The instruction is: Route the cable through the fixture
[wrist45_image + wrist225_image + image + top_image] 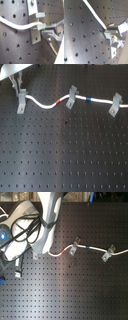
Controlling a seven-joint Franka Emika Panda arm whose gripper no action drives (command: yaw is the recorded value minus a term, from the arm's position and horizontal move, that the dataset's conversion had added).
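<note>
You are seeing the white cable (46,105) lying in a wave across the board, its red band (59,101) and blue band (88,99) showing mid-length. Its end is sitting in the upright grey fixture (22,102), between the prongs in the first wrist view.

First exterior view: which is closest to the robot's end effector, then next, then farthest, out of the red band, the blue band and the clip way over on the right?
From the end effector, at the first exterior view's upper left:
1. The red band on the cable, just left of the middle clip.
2. The blue band, right of the middle clip.
3. The right-hand clip, near the first exterior view's right edge.
</note>
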